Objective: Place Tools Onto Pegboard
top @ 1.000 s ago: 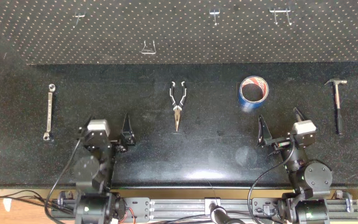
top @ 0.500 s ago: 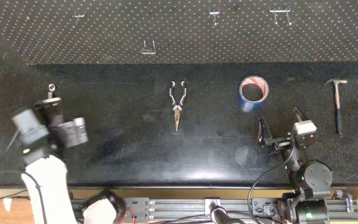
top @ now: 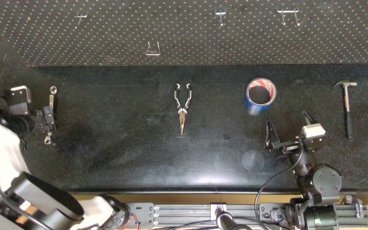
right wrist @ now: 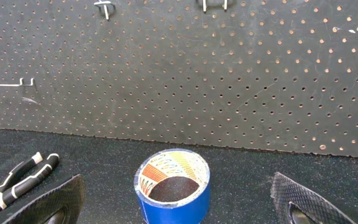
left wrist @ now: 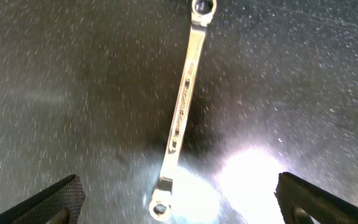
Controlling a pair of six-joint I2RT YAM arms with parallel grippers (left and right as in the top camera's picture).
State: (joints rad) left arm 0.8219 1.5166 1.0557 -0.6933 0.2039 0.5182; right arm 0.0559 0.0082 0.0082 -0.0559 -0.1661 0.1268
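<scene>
top cam: fixed overhead, looks down on the dark surface (top: 222, 147), wide enough to take in its whole width. arm bases on the near edge, pegboard (top: 184, 38) along the far edge. left wrist cam: far left, close over the surface, facing nearly straight down on the wrench (left wrist: 183, 106). shares just that patch with top cam. right wrist cam: low on the right, faces far, toward the pegboard. tape roll (right wrist: 173, 186) close ahead, pliers (right wrist: 20, 180) to its left. shares both, plus the hooks (right wrist: 215, 5), with top cam.
</scene>
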